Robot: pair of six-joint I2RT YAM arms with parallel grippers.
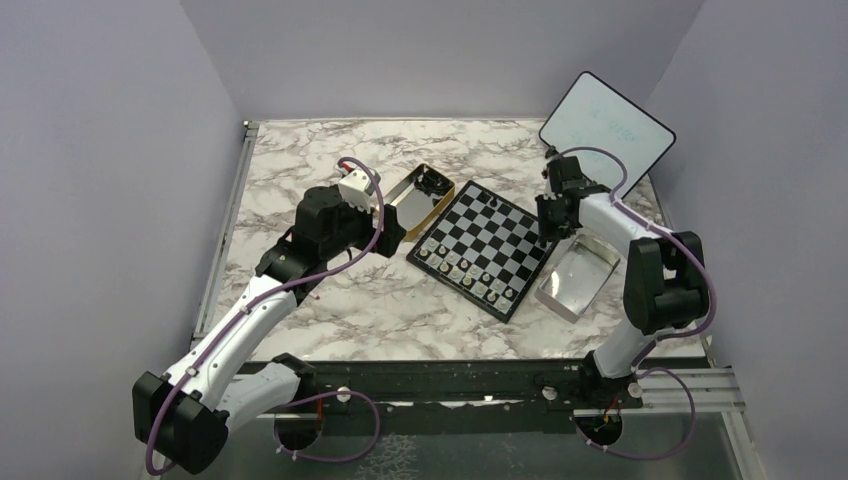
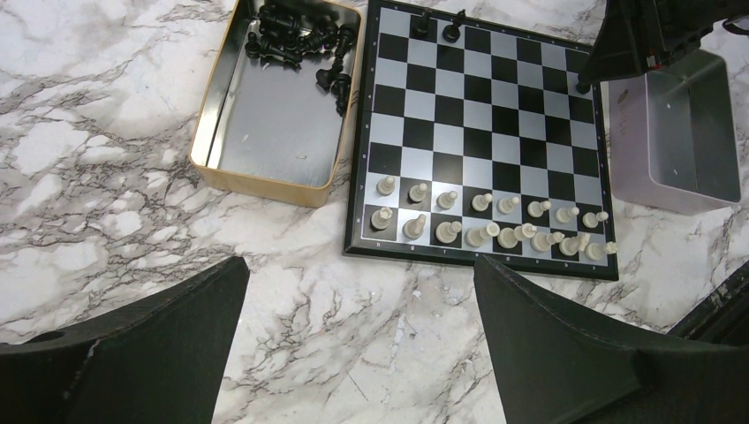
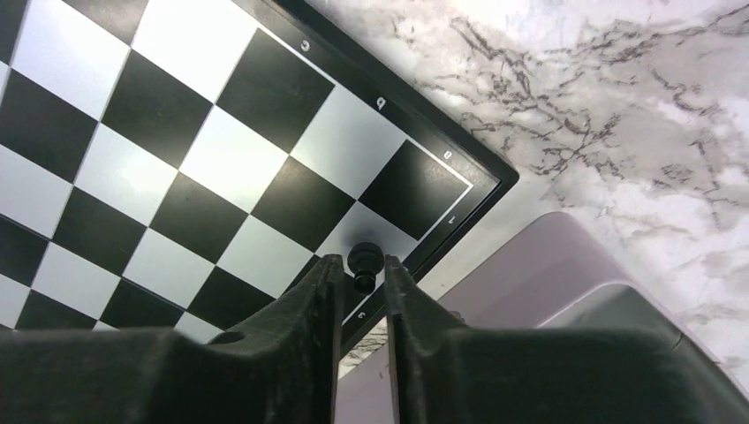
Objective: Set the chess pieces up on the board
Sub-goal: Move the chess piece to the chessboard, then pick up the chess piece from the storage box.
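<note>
**Jaws open round a black piece at the board's corner**

Jaws are opening on the right gripper [image 3: 360,269], with a black piece [image 3: 365,259] standing upright between the fingertips. They merely flank it. It sits on an edge square of the board [image 3: 159,106], near the corner just beside the silver tin [image 2: 680,150]. Over on the left gripper [image 2: 360,283], the jaws are spread wide with nothing in them.

The score, then. The pale set [image 2: 495,221] is lined up in two rows along one edge, so that side looks done. Black is barely started: two black men [image 2: 422,22] stand on the opposite edge, plus the one at the corner. The rest, a black heap [image 2: 300,40], lies in one end of the gold tin [image 2: 256,181]. I'd call it about half way.

The right arm reaches out with its elbow high and its wrist tipped down over the board's corner. The left arm stretches forward on a diagonal, its gripper hanging above the marble table [image 2: 106,177], short of both tin and board.
</note>
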